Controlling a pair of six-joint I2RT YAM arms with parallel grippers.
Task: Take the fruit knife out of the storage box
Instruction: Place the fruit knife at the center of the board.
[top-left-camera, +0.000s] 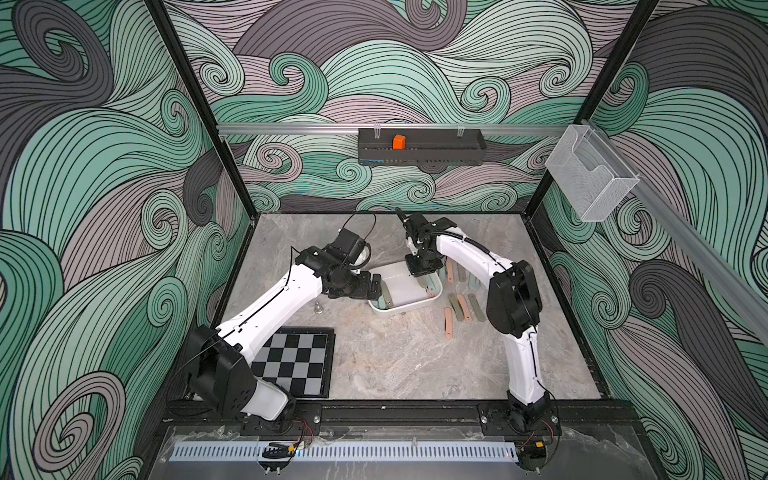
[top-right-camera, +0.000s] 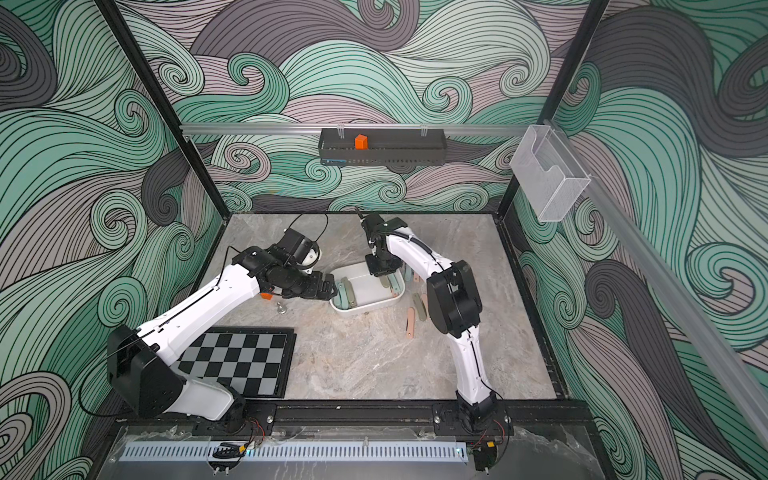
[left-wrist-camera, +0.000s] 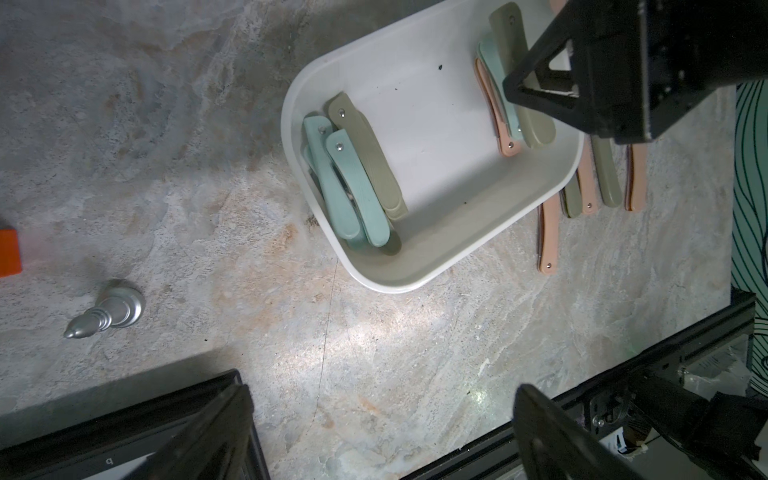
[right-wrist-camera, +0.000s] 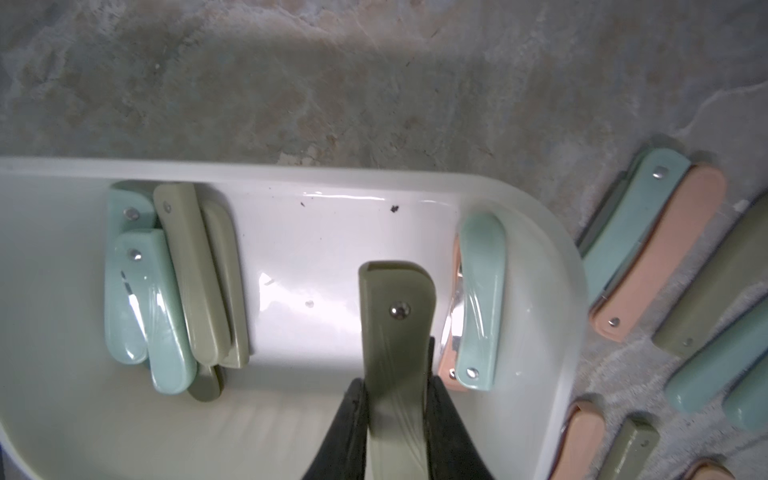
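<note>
While the right gripper (right-wrist-camera: 397, 415) is closed narrowly on an olive-green folded fruit knife (right-wrist-camera: 397, 316), pinching its handle from both sides, we find that knife inside the white storage box (right-wrist-camera: 291, 174), toward the box's right end. We cannot tell whether it rests on the box floor or hangs a little above it. Just beside it, against the right end wall, a teal knife (right-wrist-camera: 478, 299) lies on top of a pink knife (right-wrist-camera: 446, 365). At the opposite end of the box we see a cluster of teal and olive knives (left-wrist-camera: 353, 174) stacked close together. The left gripper (left-wrist-camera: 382, 388) stands wide apart and holds nothing. In both top views it sits at the box's left end, well above the rim. On the marble table (top-left-camera: 395, 365), just to the right of the box, more folded knives (top-left-camera: 461, 307) in pink, olive and teal lie scattered. Under the left arm we make out a silver chess piece (left-wrist-camera: 108, 311) with an orange block (left-wrist-camera: 8, 251) near it, and nearer the arm's base a chessboard (top-left-camera: 297, 359) lies flat
</note>
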